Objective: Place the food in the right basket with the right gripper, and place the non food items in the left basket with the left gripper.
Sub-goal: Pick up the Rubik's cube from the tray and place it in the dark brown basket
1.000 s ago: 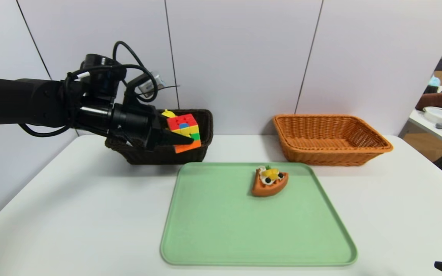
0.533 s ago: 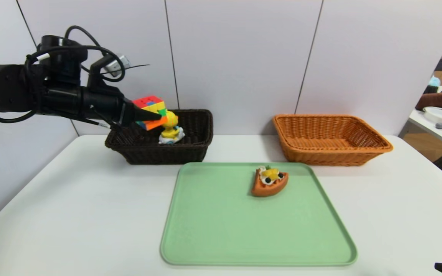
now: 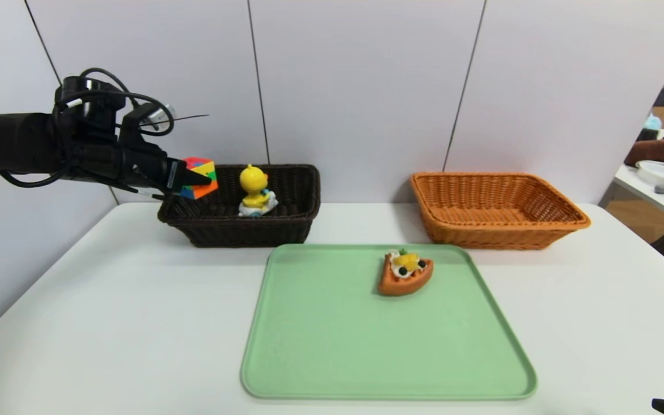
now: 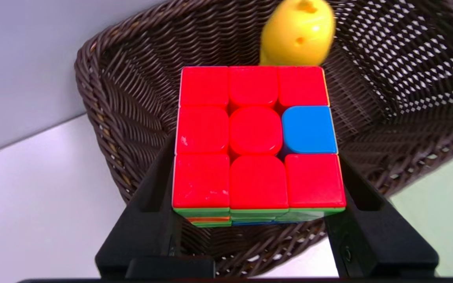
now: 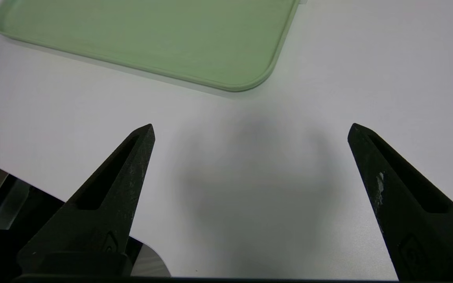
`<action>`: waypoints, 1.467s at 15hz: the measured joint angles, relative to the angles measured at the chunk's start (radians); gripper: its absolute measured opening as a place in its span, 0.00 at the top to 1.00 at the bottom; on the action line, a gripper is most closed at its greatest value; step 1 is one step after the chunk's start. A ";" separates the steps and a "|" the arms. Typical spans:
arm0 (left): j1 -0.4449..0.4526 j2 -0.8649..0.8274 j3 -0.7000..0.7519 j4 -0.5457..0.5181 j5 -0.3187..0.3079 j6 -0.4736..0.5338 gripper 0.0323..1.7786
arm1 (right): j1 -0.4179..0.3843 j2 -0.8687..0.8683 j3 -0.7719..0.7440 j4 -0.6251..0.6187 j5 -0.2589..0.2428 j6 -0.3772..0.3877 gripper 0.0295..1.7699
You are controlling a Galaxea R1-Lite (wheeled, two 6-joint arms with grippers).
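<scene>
**A:** Over the left end of the dark basket [image 3: 286, 222] — left arm reaches in nearly level from the left of the head view, wrist tipped slightly down. Left gripper [image 3: 196, 178] sits above the basket's left rim.

**B:** Fingers?

**A:** Clamped on the puzzle cube [image 3: 198, 176]. Wrist view shows one black finger [image 4: 148, 212] on each side of the cube [image 4: 256, 141], which is clear of the wicker below. Face toward the camera: eight red squares, one blue at mid-edge. Green, orange and yellow show on the other faces in the head view.

**B:** Rest of the non-food?

**A:** Yellow duck on scooter [image 3: 256, 197] stands upright inside the dark basket, just right of the held cube, not touching it. In the wrist view only its yellow head [image 4: 297, 33] shows beyond the cube.

**B:** Food item?

**A:** Toy pastry [image 3: 404, 273] lies on the green tray [image 3: 332, 369], upper right area, near the tray's far edge. Orange basket [image 3: 499, 227] stands behind and to the right of it, apart from the tray.

**B:** Right arm?

**A:** Parked low at the near right corner of the table [image 3: 107, 323]; only a fingertip edge shows in the head view. Right gripper [image 5: 250, 129] hangs over bare tabletop with fingers spread wide, holding nothing, tray corner [image 5: 246, 78] ahead of it.

**B:** Any writing or labels?

**A:** None legible; a faint embossed mark on the right gripper's fingers, unreadable.
</scene>
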 joint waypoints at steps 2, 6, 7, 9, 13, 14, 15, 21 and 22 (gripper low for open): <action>-0.010 0.032 -0.020 -0.001 0.035 -0.043 0.45 | 0.000 -0.004 0.000 0.001 -0.001 0.001 0.04; -0.046 0.086 -0.067 0.000 0.123 -0.114 0.45 | 0.000 -0.011 0.001 0.003 -0.001 0.002 0.04; -0.053 0.097 -0.075 0.000 0.127 -0.118 0.45 | 0.000 -0.012 0.001 0.003 -0.001 0.002 0.04; -0.065 0.123 -0.093 0.000 0.147 -0.119 0.45 | 0.000 -0.013 0.003 0.002 -0.001 0.002 0.04; -0.084 0.179 -0.126 0.000 0.175 -0.121 0.45 | 0.000 -0.013 0.006 0.002 -0.001 0.002 0.04; -0.085 0.189 -0.128 0.000 0.175 -0.119 0.45 | 0.000 -0.014 0.006 0.002 -0.001 0.002 0.04; -0.084 0.198 -0.130 0.000 0.176 -0.118 0.45 | 0.000 -0.014 0.006 0.002 -0.001 0.002 0.04; -0.084 0.233 -0.157 0.012 0.172 -0.124 0.45 | 0.000 -0.014 0.005 0.002 -0.001 0.002 0.04; -0.085 0.237 -0.158 0.013 0.171 -0.124 0.45 | 0.000 -0.014 0.006 0.001 -0.001 0.002 0.04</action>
